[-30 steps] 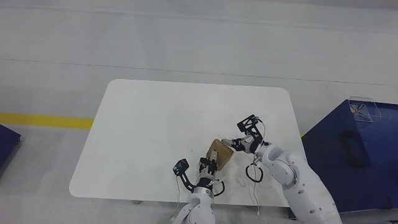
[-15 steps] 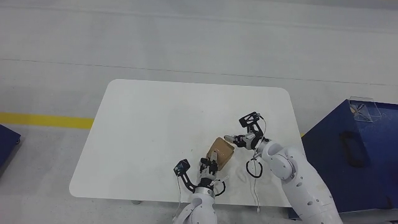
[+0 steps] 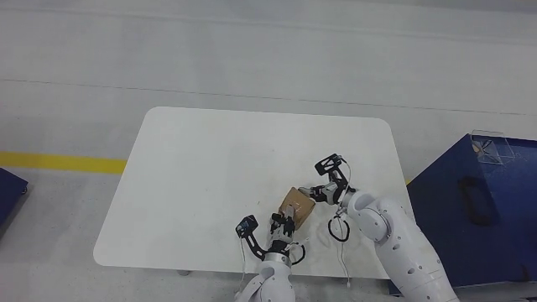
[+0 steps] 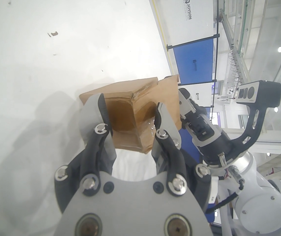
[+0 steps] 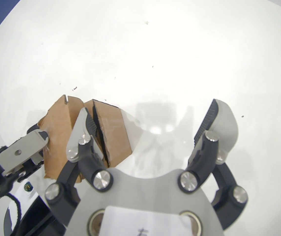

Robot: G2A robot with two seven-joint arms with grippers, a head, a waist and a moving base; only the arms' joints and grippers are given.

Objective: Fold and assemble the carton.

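Note:
A small brown carton point(image 3: 295, 202) lies near the front edge of the white table point(image 3: 210, 168), partly folded, with creased walls and a loose flap. My left gripper point(image 3: 284, 219) comes from the front edge and is shut on the carton point(image 4: 140, 99), one finger on each side of a corner. My right gripper point(image 5: 152, 110) stands open and wide at the carton's right side. One of its fingers point(image 5: 85, 124) rests against the split flap of the carton point(image 5: 113, 133); the other hangs over bare table. The left gripper's silver finger point(image 5: 29, 146) presses the carton's near corner.
A dark blue cabinet point(image 3: 478, 210) stands off the table's right edge. A few small dark specks point(image 4: 54, 34) lie on the tabletop beyond the carton. The table's back and left parts are bare white surface.
My right gripper has shifted a little leftward, closer against the carton. The carton and the left gripper have stayed almost where they were.

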